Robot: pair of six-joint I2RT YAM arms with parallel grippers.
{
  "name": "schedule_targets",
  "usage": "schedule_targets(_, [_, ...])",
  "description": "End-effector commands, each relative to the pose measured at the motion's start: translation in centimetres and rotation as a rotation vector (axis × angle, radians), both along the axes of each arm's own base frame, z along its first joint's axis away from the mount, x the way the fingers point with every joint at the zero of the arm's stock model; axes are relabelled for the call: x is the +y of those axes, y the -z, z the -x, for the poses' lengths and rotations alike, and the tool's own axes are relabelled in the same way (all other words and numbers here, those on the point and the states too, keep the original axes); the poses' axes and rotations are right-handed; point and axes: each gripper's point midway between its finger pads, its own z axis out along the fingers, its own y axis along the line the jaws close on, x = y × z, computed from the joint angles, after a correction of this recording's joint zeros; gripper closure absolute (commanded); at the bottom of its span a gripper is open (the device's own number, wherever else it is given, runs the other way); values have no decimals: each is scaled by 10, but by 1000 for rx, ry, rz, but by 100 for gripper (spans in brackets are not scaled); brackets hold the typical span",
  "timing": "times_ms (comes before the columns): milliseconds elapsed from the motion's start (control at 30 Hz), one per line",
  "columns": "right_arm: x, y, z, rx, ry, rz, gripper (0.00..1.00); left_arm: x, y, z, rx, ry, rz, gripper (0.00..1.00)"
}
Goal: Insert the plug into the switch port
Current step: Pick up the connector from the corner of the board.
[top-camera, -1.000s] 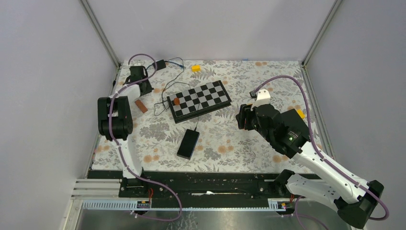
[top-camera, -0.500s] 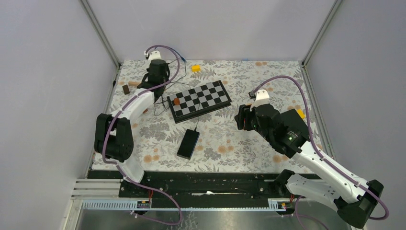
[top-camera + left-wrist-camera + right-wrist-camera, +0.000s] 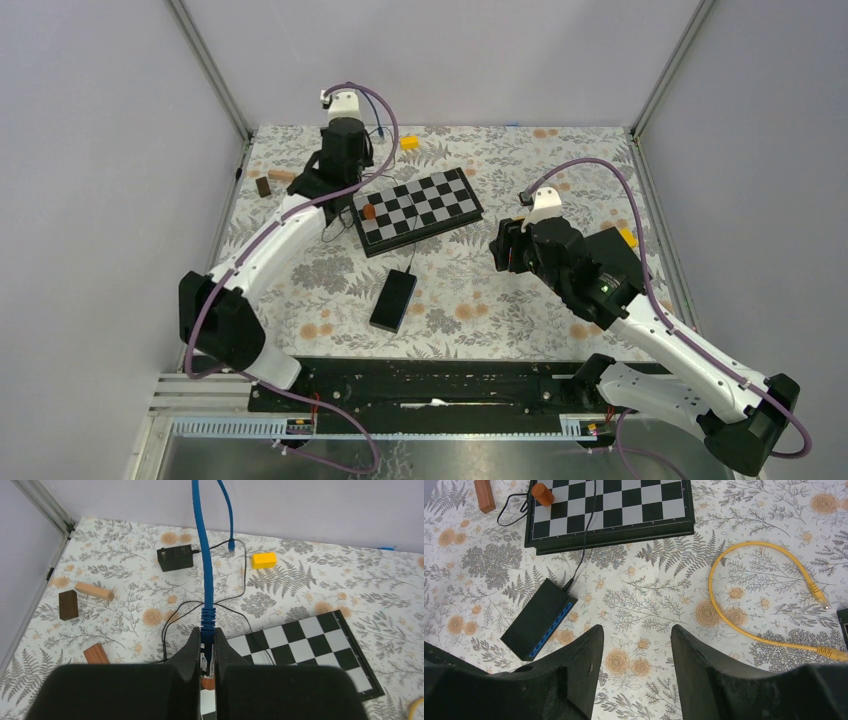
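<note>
My left gripper (image 3: 207,636) is shut on the plug (image 3: 208,620) of a blue cable (image 3: 204,555), which rises out of the jaws toward the top of the left wrist view. From above, that gripper (image 3: 347,170) hovers over the back left corner of the chessboard. The switch (image 3: 393,300), a flat black box with a blue port face (image 3: 551,625), lies on the floral cloth near the front middle. My right gripper (image 3: 636,628) is open and holds nothing, above bare cloth to the right of the switch. From above, it (image 3: 503,246) is at mid right.
A chessboard (image 3: 417,210) with an orange piece (image 3: 542,493) lies behind the switch, a black cord across it to an adapter (image 3: 175,558). A yellow cable (image 3: 764,595) loops on the right. A yellow block (image 3: 263,560) and wooden blocks (image 3: 94,591) lie at the back left.
My left arm has swung from the left edge out toward the back and stretched over the chessboard's back left corner, still shut on the plug. The right arm has stayed put.
</note>
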Motion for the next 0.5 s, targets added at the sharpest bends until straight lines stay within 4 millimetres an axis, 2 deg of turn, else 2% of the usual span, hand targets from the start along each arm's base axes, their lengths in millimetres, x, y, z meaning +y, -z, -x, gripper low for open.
schedule_targets(0, [5, -9, -4, -26, -5, -38, 41, -5, -72, 22, -155, -22, -48, 100])
schedule_targets(200, [5, -10, -3, -26, -5, -45, 41, -31, -122, 46, -267, 27, -97, 100])
schedule_targets(300, [5, -11, -3, -27, -2, -51, 41, -40, -153, 58, -336, 71, -70, 100])
schedule_targets(467, [4, -11, -2, -27, 2, -57, 41, -58, -195, 78, -421, 175, -3, 100])
